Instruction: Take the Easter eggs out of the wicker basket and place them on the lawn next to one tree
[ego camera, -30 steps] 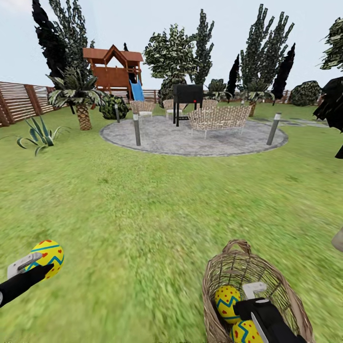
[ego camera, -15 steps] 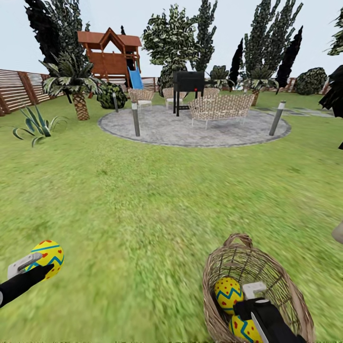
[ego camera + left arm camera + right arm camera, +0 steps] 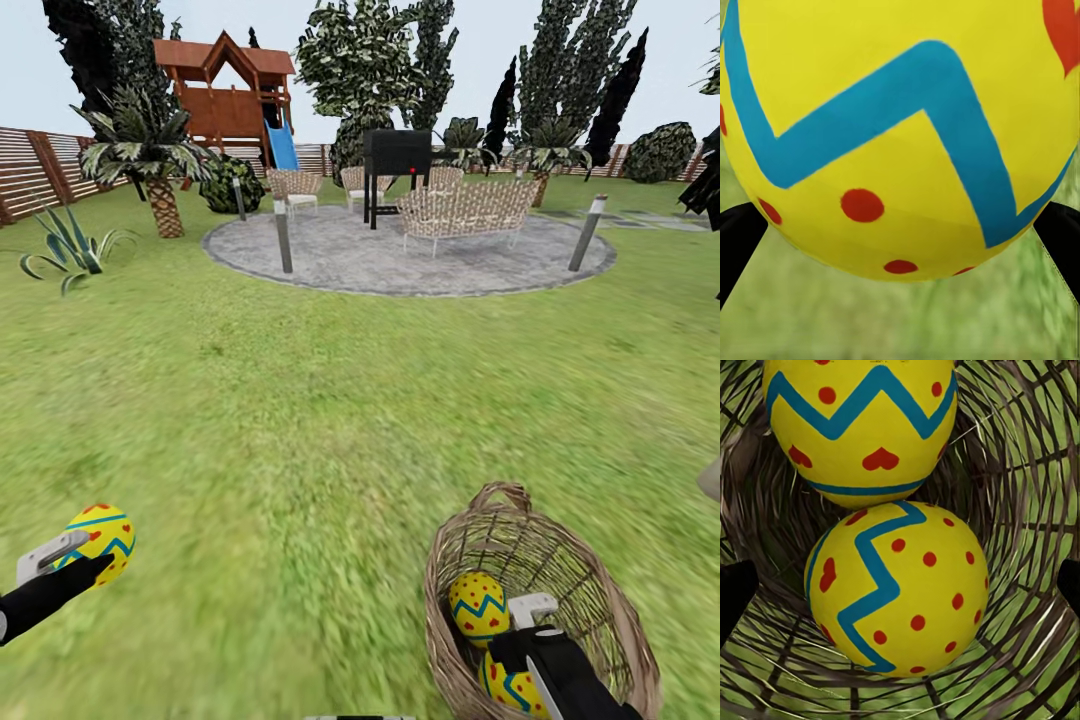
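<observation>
Left tool (image 3: 75, 560) clamped on one yellow Easter egg with blue zigzag bands and red dots (image 3: 100, 538), held above the mottled green lawn (image 3: 300, 420). Right tool (image 3: 520, 625) spread apart inside the round brown woven wicker basket (image 3: 600, 600), straddling the nearer of two touching patterned eggs (image 3: 898, 585) lying in it.

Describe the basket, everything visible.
The basket is round, deep, brown-tan open-weave wicker with a loop handle at its far rim. It lies tipped on the lawn, mouth toward the robot. Two eggs rest inside, touching. The right end effector reaches into it, straddling the nearer egg.
</observation>
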Controlling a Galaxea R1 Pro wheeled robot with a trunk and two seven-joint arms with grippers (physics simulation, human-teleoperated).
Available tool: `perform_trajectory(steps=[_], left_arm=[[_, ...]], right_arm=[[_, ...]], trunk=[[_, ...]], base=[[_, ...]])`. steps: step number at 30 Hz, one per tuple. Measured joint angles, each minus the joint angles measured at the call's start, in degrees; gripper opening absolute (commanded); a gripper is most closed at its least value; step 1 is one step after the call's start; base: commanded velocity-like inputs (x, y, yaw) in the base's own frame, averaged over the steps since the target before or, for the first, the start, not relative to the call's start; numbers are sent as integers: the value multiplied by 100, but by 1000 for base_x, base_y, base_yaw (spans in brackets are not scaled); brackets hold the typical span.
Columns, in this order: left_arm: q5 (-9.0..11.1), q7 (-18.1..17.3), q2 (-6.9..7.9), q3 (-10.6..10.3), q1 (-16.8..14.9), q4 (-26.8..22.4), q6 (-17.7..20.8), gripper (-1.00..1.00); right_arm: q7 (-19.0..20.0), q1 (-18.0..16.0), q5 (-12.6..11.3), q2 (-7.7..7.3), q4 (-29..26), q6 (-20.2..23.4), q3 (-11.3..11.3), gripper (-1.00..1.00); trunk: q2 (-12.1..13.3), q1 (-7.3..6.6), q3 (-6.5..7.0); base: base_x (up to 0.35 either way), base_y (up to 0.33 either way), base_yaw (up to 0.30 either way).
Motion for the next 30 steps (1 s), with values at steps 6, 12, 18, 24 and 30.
perform_trajectory(steps=[6, 12, 18, 24, 30], left_arm=[[2, -4, -29, 0, 0, 3, 1, -100], [-2, -2, -29, 0, 1, 16, 6, -100], [-6, -3, -29, -1, 0, 21, 10, -100], [2, 3, -29, -136, 0, 29, 10, -100], [2, 7, -29, -149, 0, 38, 11, -100]], right_arm=[[-3, 0, 10, 3, 4, -1, 3, 100], [-4, 0, 2, 3, 4, -1, 3, 100], [0, 0, -6, -12, -4, -1, -10, 100], [1, 0, -6, -25, -9, -1, -13, 100], [-2, 0, 0, -23, -5, -1, 2, 100]], trunk=[[1, 1, 0], [0, 4, -22], [-8, 20, -155], [-17, 35, -288], [-25, 50, -421]], base=[[104, -97, 0], [2, -2, 0], [0, 0, 0], [0, 0, 0], [0, 0, 0]])
